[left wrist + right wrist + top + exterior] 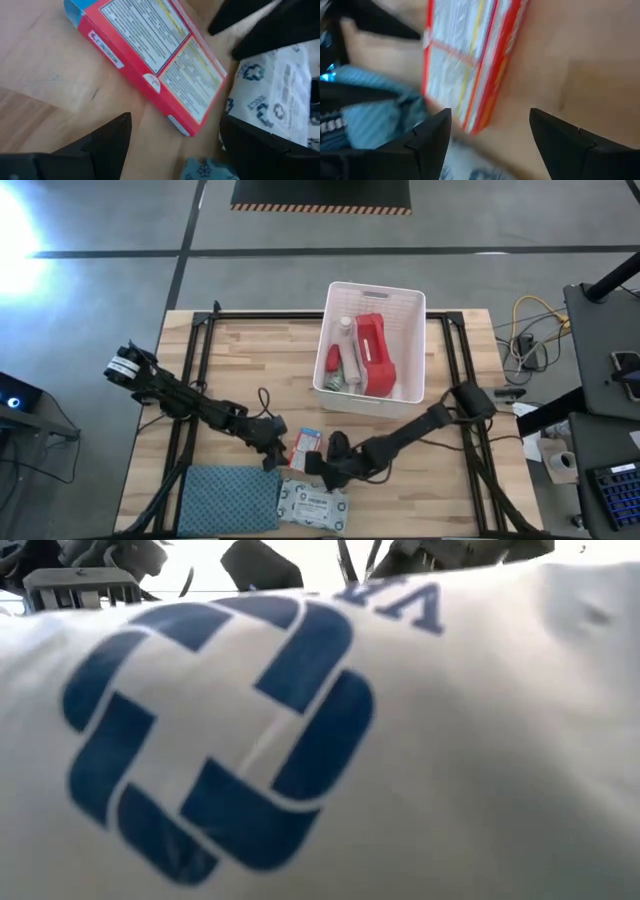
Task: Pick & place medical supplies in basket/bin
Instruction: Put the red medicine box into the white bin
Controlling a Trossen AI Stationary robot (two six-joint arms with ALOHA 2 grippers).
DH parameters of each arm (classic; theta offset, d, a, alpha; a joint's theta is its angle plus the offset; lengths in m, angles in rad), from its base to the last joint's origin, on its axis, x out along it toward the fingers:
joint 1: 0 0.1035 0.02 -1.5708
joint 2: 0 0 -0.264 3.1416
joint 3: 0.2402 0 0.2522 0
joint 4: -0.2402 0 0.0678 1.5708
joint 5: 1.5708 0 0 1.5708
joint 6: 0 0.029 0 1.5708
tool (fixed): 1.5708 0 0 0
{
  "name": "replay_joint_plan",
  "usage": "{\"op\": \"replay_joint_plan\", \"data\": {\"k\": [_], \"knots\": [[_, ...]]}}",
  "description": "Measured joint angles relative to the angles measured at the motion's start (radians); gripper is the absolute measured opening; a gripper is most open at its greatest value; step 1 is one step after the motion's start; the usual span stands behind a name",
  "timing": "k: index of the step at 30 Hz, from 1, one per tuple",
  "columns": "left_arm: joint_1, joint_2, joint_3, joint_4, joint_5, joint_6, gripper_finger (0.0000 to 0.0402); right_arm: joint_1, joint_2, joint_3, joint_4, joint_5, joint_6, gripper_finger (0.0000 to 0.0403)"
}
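Note:
A small red box [305,445] with white printed panels lies flat on the wooden table between my two grippers. My left gripper [274,452] is open just left of it; in the left wrist view the box [150,50] lies ahead of the spread fingers [175,125]. My right gripper [322,467] is open at the box's right near corner, and the box [465,65] lies ahead and to the left of its fingers [490,112] in the right wrist view. A white wipes packet [313,505] with blue crosses lies flat near the front edge. The white slotted bin [405,305] holds a red pouch [375,352] and small bottles [340,360].
A blue-grey folded cloth [228,498] lies at the near edge, left of the wipes packet. The wipes packet [300,740] fills the low view and hides the table behind it. The bin sits at the table's far middle. Bare wood shows left and right of the bin.

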Motion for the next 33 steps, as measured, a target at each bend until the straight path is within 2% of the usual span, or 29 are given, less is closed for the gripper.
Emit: {"op": "replay_joint_plan", "data": {"k": [6,13,19,28,33], "knots": [[0.015,0.002,0.0,0.007,-0.006,0.016,0.0281,-0.037,0.017,-0.024,0.022,-0.009,0.0,0.0255],[0.023,0.002,0.0,0.01,-0.006,0.025,0.0281,-0.088,0.021,-0.025,0.072,-0.019,-0.099,0.0253],[0.023,0.002,0.0,0.01,-0.006,0.045,0.0281,-0.123,0.025,-0.027,0.081,-0.008,-0.122,0.0251],[0.022,0.002,0.0,-0.003,0.011,0.042,0.0281,-0.147,0.029,-0.024,0.234,0.006,-0.302,0.0251],[0.022,0.002,0.0,-0.009,0.01,0.04,0.0281,-0.147,0.014,0.005,0.271,-0.045,-0.395,0.0251]]}}
